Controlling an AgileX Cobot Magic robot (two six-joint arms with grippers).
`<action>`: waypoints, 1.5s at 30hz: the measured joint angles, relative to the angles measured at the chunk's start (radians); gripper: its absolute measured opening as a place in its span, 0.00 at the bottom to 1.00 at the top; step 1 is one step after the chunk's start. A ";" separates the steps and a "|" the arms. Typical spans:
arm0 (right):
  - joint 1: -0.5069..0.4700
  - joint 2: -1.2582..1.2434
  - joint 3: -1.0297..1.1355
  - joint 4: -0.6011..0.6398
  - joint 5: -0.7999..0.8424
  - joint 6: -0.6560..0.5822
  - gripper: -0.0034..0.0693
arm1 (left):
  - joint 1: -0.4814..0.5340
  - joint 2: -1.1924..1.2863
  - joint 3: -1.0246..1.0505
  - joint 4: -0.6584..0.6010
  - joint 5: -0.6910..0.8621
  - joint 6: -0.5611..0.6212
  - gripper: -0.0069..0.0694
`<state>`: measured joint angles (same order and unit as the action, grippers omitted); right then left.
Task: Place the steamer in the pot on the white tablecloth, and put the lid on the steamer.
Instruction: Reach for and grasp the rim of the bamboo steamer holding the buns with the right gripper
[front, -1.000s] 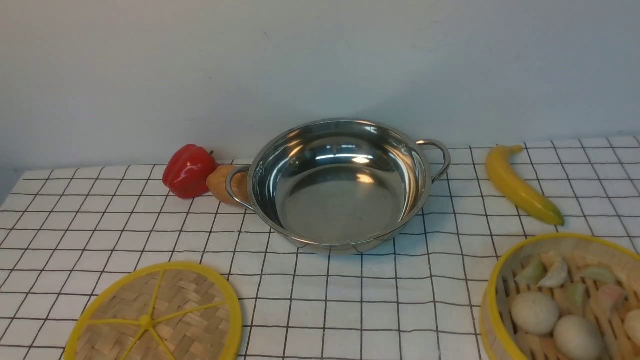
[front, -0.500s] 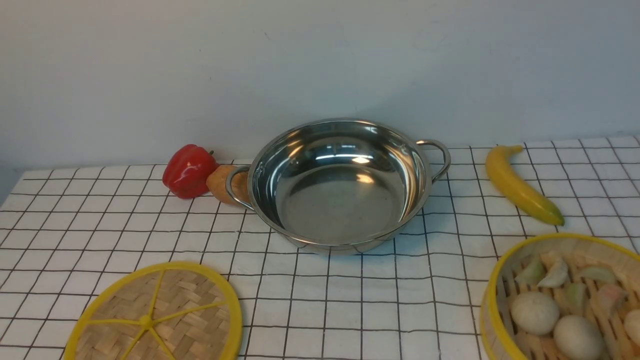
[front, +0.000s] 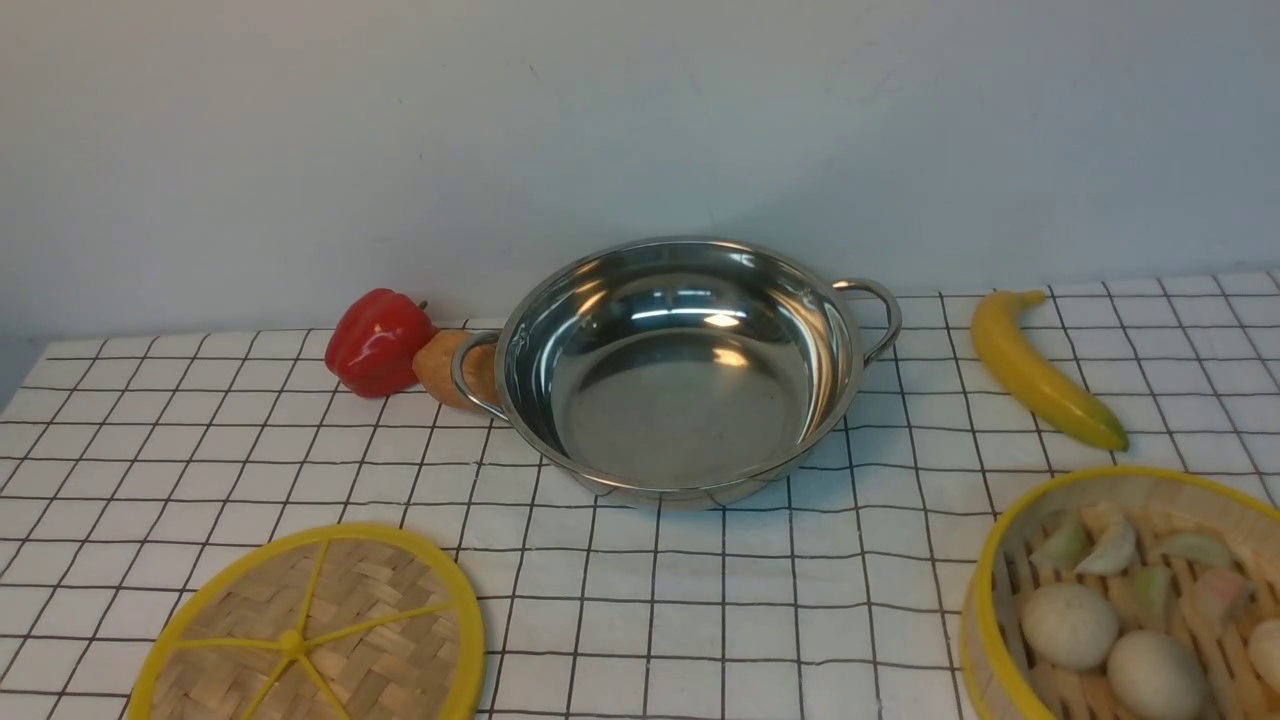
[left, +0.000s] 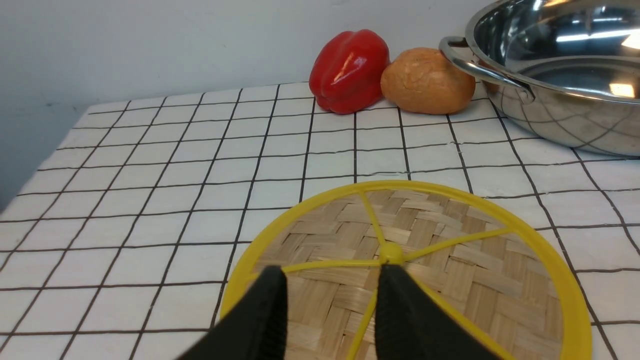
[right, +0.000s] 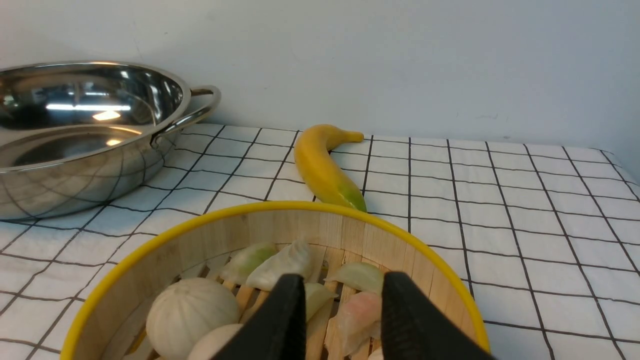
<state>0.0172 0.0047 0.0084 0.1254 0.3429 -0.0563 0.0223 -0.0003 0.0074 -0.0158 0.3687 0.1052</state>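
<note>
The empty steel pot (front: 680, 370) stands on the white tablecloth (front: 700, 600) at the back middle; it also shows in the left wrist view (left: 555, 75) and the right wrist view (right: 80, 135). The steamer (front: 1125, 600) with buns and dumplings sits at the front right. The lid (front: 310, 630) lies flat at the front left. Neither gripper shows in the front view. My left gripper (left: 332, 277) is open above the lid (left: 450, 260), near its hub. My right gripper (right: 342, 285) is open above the steamer (right: 280, 235), holding nothing.
A red pepper (front: 377, 342) and a brown bread roll (front: 455, 367) lie beside the pot's left handle. A banana (front: 1040, 368) lies to the pot's right, behind the steamer. A plain wall rises behind the table.
</note>
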 joint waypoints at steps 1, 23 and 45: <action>0.000 0.000 0.000 0.000 0.000 0.000 0.38 | 0.000 0.000 0.000 0.000 0.000 0.000 0.41; 0.000 0.269 -0.511 0.163 0.254 0.022 0.38 | 0.000 0.000 0.000 0.000 0.000 0.000 0.41; 0.000 0.664 -0.769 -0.058 0.727 0.137 0.38 | 0.000 0.000 0.000 0.000 0.000 0.000 0.41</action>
<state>0.0172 0.6683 -0.7605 0.0673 1.0702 0.0806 0.0223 -0.0003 0.0074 -0.0158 0.3687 0.1052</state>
